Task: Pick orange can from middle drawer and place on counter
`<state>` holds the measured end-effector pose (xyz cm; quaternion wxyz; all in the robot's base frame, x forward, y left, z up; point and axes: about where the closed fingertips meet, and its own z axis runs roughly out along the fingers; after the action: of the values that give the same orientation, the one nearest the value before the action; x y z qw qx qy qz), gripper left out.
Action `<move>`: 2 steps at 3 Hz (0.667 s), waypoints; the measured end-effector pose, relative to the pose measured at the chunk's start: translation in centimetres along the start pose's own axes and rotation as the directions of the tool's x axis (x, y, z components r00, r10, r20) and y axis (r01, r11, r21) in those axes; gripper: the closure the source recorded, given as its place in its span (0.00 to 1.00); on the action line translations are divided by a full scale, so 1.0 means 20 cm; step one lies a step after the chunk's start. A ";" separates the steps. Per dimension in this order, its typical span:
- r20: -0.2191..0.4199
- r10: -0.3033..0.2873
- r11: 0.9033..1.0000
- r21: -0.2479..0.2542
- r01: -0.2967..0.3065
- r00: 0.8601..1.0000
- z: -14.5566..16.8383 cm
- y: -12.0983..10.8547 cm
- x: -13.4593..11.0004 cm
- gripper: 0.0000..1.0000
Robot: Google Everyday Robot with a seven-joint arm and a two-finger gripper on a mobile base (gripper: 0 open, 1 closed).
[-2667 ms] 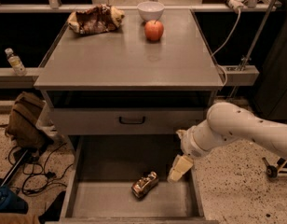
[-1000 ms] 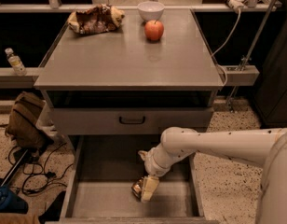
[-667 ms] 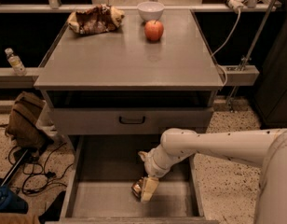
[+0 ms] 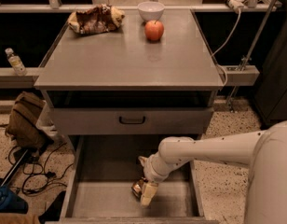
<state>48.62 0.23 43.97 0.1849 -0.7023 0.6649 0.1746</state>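
Observation:
The orange can (image 4: 137,188) lies on its side on the floor of the open middle drawer (image 4: 106,174), near the drawer's front middle. Only its left part shows; the rest is hidden behind my gripper. My gripper (image 4: 147,190) is down inside the drawer, right at the can and touching or overlapping its right side. My white arm (image 4: 213,150) reaches in from the right. The grey counter (image 4: 129,59) is above, at the top of the cabinet.
On the counter's far edge are a red apple (image 4: 154,30), a white bowl (image 4: 151,9) and a brown snack bag (image 4: 94,18). A closed drawer front with a black handle (image 4: 132,120) sits above the open drawer. A bag (image 4: 24,118) and cables lie on the floor at left.
My arm has swung left and down from the drawer's right side to the can. Over the last second it has barely moved. The can lies where it was.

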 end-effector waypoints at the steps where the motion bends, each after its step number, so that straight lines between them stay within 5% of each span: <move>1: -0.002 0.001 1.000 -0.013 -0.001 1.000 0.07 0.02 0.03 0.00; 2: 0.015 0.012 0.999 -0.041 -0.011 1.000 0.14 0.02 0.06 0.00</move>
<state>48.34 0.53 40.96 0.1745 -0.7008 0.6637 0.1947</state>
